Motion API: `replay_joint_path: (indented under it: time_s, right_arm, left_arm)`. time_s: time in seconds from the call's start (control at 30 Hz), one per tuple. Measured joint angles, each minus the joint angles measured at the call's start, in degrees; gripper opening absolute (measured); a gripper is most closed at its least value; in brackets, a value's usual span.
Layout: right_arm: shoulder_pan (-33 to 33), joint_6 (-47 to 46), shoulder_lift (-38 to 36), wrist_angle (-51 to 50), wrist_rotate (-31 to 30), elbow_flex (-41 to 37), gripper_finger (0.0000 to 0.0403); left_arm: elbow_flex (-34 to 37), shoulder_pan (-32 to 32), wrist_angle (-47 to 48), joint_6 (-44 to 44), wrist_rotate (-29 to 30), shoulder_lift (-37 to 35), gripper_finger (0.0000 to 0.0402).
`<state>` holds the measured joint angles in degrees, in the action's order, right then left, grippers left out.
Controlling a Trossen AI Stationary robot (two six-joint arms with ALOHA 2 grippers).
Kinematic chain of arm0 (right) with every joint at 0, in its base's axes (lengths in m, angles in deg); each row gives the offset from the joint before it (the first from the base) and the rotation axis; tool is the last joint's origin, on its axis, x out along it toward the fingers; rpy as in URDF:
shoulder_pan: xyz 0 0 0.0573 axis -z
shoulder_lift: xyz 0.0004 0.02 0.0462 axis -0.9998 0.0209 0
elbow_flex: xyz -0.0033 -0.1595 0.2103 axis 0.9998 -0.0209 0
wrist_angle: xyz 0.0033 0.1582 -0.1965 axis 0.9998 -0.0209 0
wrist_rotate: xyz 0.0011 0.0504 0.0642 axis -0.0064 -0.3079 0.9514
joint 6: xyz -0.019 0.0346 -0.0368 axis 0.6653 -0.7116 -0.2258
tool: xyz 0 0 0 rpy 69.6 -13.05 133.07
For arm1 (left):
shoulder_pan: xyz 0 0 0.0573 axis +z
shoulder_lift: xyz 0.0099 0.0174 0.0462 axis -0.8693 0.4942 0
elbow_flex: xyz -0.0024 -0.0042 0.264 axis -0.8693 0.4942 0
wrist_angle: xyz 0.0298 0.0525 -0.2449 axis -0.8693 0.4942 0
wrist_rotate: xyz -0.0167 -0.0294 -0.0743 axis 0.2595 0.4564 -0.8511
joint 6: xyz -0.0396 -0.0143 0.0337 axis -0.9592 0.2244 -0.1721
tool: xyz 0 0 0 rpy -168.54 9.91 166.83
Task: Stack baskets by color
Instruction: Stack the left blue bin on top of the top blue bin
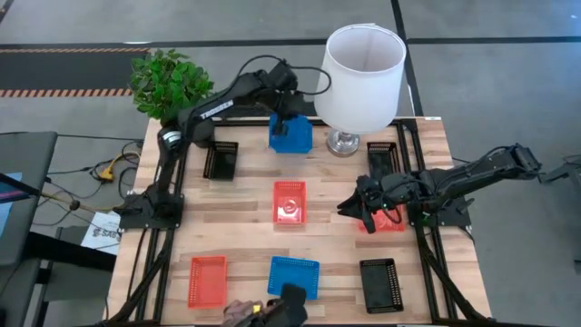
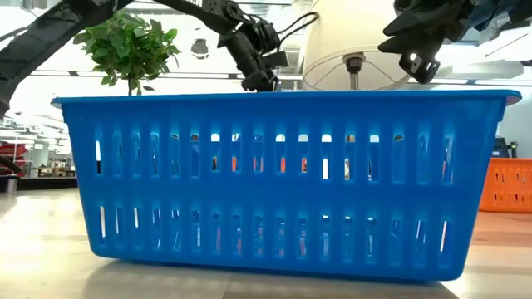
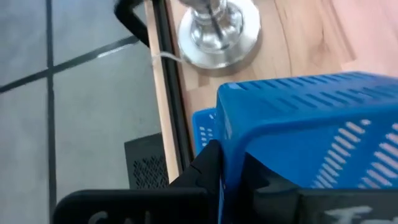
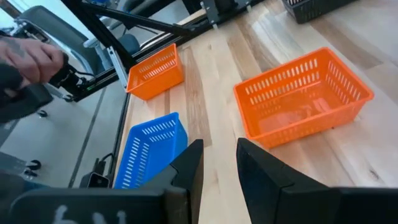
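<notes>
High view: left gripper (image 1: 289, 124) pinches a blue basket (image 1: 290, 136) directly above another; right gripper (image 1: 356, 207), part spread, hovers empty.

Both arms are matte black, built of slim tubular links joined by chunkier rounded joints. The left arm (image 1: 222, 100) carries pale lettering along its long link and a silvery ring at the joint near its base. Thin black cables loop off its upper end. The right arm (image 1: 454, 182) is the same dark make, with a small green-and-red spot near its wrist, perhaps an indicator light. The right gripper (image 4: 217, 165) has flat, angular black fingers (image 4: 264, 174); faint pale marks show on its housing.
</notes>
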<state>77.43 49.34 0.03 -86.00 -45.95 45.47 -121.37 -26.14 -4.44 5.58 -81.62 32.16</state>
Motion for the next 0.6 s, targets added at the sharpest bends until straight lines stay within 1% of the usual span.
replay_joint_path:
  time_s: [0.2, 0.4, 0.6]
  right_arm:
    - [-0.3, -0.3, 0.0, 0.0, -0.3, 0.0, 0.0116]
    - [-0.3, 0.0, 0.0, 0.0, -0.3, 0.0, 0.0116]
    - [-0.2, 0.6, 0.0, -0.1, -0.4, 0.0, 0.0116]
  left_arm:
    - [-0.1, 0.6, 0.6, 3.0, -0.6, 0.1, 0.0]
    - [0.5, 2.4, 0.8, 2.8, -2.6, 1.1, 0.0]
    - [0.5, 2.5, 0.5, 2.7, -2.5, 2.9, 0.0]
